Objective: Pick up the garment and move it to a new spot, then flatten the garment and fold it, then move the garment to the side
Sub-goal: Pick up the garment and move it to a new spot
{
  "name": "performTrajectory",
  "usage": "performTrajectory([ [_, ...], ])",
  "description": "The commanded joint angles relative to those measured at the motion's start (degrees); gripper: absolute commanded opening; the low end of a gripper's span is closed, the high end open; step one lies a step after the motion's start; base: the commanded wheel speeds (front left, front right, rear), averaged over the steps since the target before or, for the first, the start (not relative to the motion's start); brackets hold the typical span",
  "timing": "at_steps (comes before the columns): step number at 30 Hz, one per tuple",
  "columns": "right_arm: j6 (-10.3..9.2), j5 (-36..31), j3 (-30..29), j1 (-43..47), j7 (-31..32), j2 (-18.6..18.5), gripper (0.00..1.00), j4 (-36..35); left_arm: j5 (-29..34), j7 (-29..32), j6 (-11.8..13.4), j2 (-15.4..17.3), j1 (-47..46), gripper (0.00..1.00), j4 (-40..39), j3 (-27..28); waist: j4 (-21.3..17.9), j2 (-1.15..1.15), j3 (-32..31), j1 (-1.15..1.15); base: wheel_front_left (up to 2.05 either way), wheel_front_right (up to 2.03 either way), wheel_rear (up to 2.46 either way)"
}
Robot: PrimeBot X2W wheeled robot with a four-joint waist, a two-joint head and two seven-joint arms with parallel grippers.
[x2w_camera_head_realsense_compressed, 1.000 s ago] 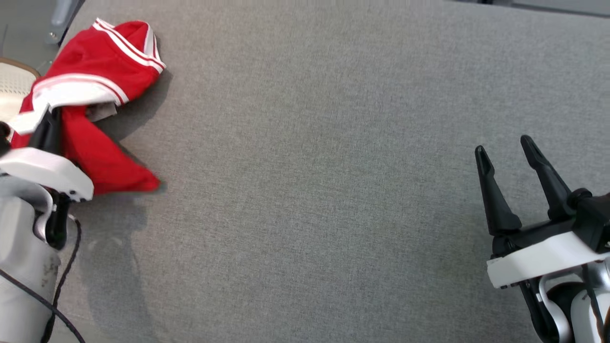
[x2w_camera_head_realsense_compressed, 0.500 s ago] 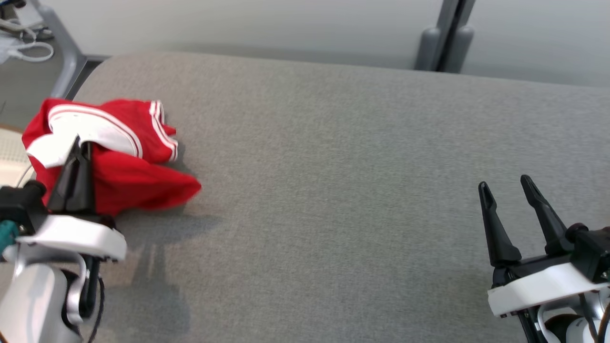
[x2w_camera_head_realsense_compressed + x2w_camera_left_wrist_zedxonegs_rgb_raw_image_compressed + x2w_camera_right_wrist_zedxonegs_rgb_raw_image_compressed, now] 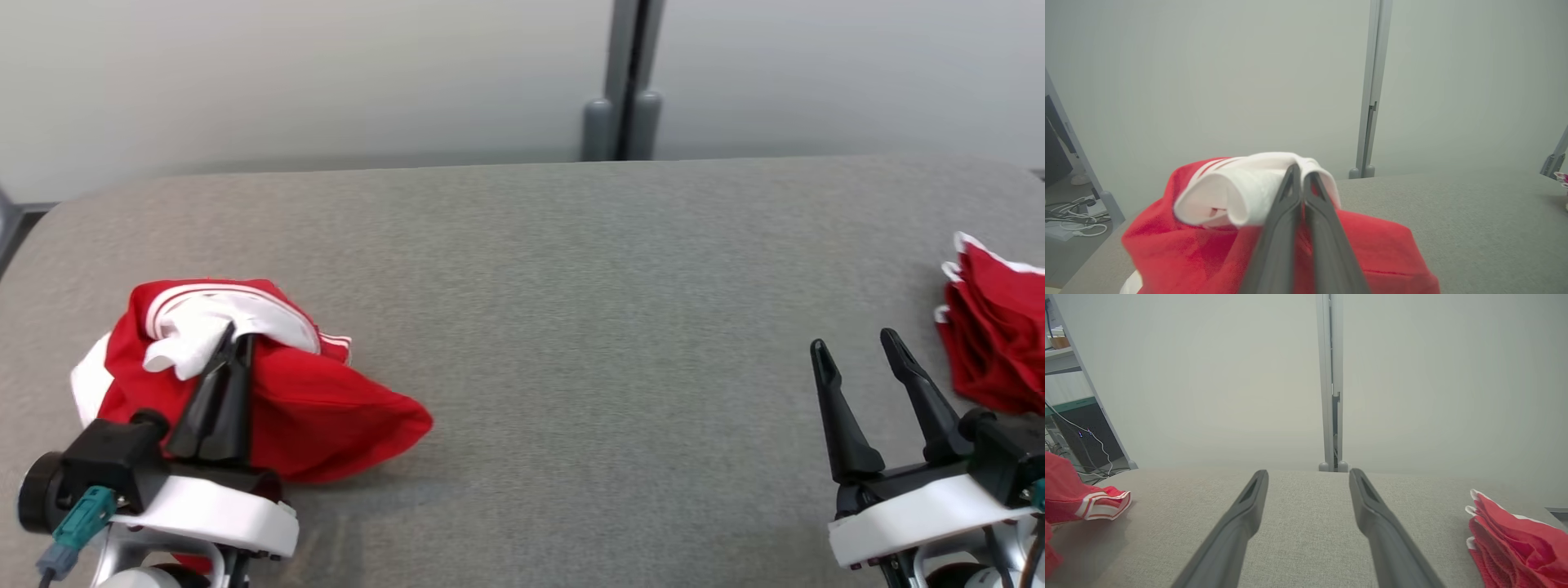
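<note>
- Folded red cloth pile with white edging (image 3: 998, 327), far right of the grey fabric counter (image 3: 571, 286): cut off by the frame edge.
- Crumpled red garment with white stripes (image 3: 326, 412): counter's left end; near part hidden behind the left claw (image 3: 232, 339).
- State, left claw: clenched on the garment's white band.
- State, right claw (image 3: 853, 343): released, fingers apart, well apart from the garment.

Left gripper (image 3: 234, 339) low at left, fingers pressed together, tips pinching garment (image 3: 326, 408). Right gripper (image 3: 853, 343) low at right, fingers spread wide, pointing forward.
</note>
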Motion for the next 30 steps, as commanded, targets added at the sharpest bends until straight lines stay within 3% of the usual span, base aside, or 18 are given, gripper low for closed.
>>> performTrajectory([
  [1,0.01,0.14,0.43,-0.28,0.24,-0.21,1.00,-0.47,0.58,0.12,-0.33,0.10,-1.08,0.00,-0.88,-0.60,-2.85,0.00,0.67,0.00,0.00,0.00,0.00],
  [10,0.01,0.84,1.88,-2.15,-0.80,-0.26,1.00,-0.54,2.19,1.77,-4.94,-2.16,-8.34,0.00,0.41,-7.68,-12.97,0.00,4.59,0.00,0.00,0.00,0.00],
  [15,0.01,2.28,1.63,-2.44,-2.51,-0.22,1.00,-0.02,3.24,3.23,-8.69,-5.04,-13.41,0.00,4.39,-13.64,-17.97,0.00,7.57,0.00,0.00,0.00,0.00],
  [22,0.01,4.82,2.11,-3.05,-5.25,-0.22,1.00,2.05,4.17,4.65,-13.83,-9.09,-19.33,0.00,16.49,-20.46,-22.15,0.00,11.42,0.00,0.00,0.00,0.00],
  [27,0.01,5.70,2.50,-3.70,-6.75,-0.22,1.00,3.49,4.81,4.14,-14.90,-10.36,-21.03,0.00,23.25,-22.41,-23.08,0.00,12.86,0.00,0.00,0.00,0.00],
  [29,0.01,6.00,2.57,-3.79,-7.49,-0.23,1.00,4.02,4.10,3.24,-15.53,-11.34,-21.67,0.49,25.29,-22.59,-23.10,0.00,13.10,0.00,0.00,0.00,0.00],
  [30,0.01,5.98,2.35,-3.70,-7.61,-0.24,1.00,4.45,3.99,2.51,-15.81,-11.72,-21.79,1.00,25.84,-22.75,-22.90,0.00,13.17,0.00,0.00,0.00,0.00],
])
